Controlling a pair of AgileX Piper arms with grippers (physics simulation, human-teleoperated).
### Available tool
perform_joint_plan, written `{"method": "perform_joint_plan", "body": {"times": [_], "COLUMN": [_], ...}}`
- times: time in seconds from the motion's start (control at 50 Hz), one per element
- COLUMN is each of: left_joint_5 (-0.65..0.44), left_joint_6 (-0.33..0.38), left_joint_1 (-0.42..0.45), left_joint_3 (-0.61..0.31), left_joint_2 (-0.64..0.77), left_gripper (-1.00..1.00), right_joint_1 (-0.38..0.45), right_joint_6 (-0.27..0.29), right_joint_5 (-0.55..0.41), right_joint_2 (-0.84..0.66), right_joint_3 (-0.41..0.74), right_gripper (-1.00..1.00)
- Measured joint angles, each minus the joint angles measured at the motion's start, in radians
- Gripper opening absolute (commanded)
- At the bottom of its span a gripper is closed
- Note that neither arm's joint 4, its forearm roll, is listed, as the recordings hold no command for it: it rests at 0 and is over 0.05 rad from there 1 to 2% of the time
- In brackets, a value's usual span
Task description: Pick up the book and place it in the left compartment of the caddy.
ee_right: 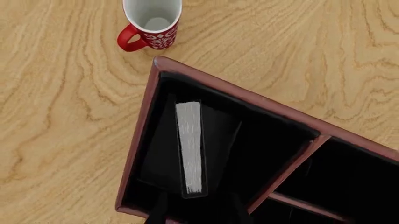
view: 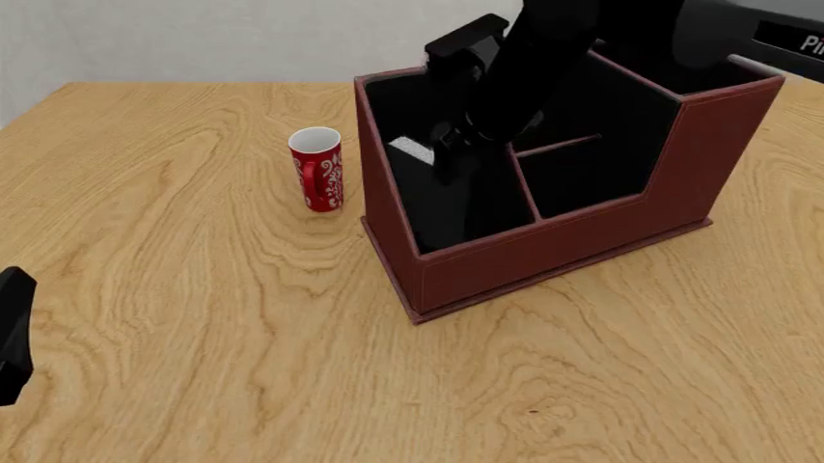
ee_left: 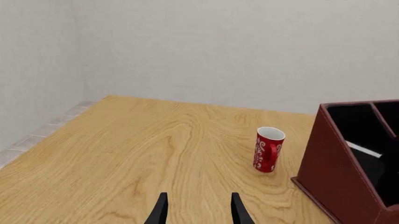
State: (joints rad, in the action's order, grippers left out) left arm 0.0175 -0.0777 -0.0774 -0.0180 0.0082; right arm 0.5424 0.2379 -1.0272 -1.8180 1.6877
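Note:
The black book (ee_right: 188, 149) stands inside the left compartment (ee_right: 159, 154) of the reddish-brown caddy (ee_right: 140, 140), white page edges up, leaning a little. Its white edge also shows in the front view (view: 409, 148) and the left wrist view (ee_left: 365, 149). My right gripper (ee_right: 197, 212) hangs over that compartment with its jaws apart, just above the book's near end and not clamping it. In the front view the right gripper (view: 451, 145) reaches down into the caddy (view: 566, 251). My left gripper (ee_left: 198, 212) is open and empty, low over the table at the near left (view: 11, 333).
A red patterned cup (view: 316, 171) stands upright on the table just left of the caddy, and also shows in the left wrist view (ee_left: 268, 149) and the right wrist view (ee_right: 153, 23). The caddy's middle section (view: 586, 174) has a horizontal divider. A wall lies beyond the table's far edge.

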Motion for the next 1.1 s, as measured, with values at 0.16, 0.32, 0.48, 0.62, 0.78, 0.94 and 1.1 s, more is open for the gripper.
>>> {"method": "perform_joint_plan", "body": {"times": [0.16, 0.32, 0.48, 0.62, 0.78, 0.94, 1.1], "left_joint_5": [-0.002, -0.009, -0.015, -0.024, -0.034, -0.042, -0.050], "left_joint_6": [-0.002, -0.003, -0.002, 0.000, 0.008, 0.019, 0.030], "left_joint_1": [0.001, 0.004, 0.013, 0.026, 0.045, 0.066, 0.083], "left_joint_3": [-0.004, -0.016, -0.031, -0.048, -0.066, -0.079, -0.090], "left_joint_2": [0.000, -0.003, -0.003, -0.004, -0.005, -0.006, -0.006], "left_gripper": [1.00, 1.00, 1.00, 1.00, 1.00, 1.00, 1.00], "right_joint_1": [-0.007, -0.014, 0.001, 0.015, 0.036, 0.064, 0.099], "right_joint_6": [0.006, 0.008, -0.013, -0.038, -0.073, -0.114, -0.159], "right_joint_5": [-0.033, -0.066, -0.074, -0.062, -0.035, 0.005, 0.050], "right_joint_2": [0.008, 0.034, 0.102, 0.186, 0.299, 0.421, 0.547], "right_joint_3": [0.037, 0.071, 0.046, -0.012, -0.094, -0.179, -0.265], "right_gripper": [1.00, 1.00, 1.00, 1.00, 1.00, 1.00, 1.00]}}
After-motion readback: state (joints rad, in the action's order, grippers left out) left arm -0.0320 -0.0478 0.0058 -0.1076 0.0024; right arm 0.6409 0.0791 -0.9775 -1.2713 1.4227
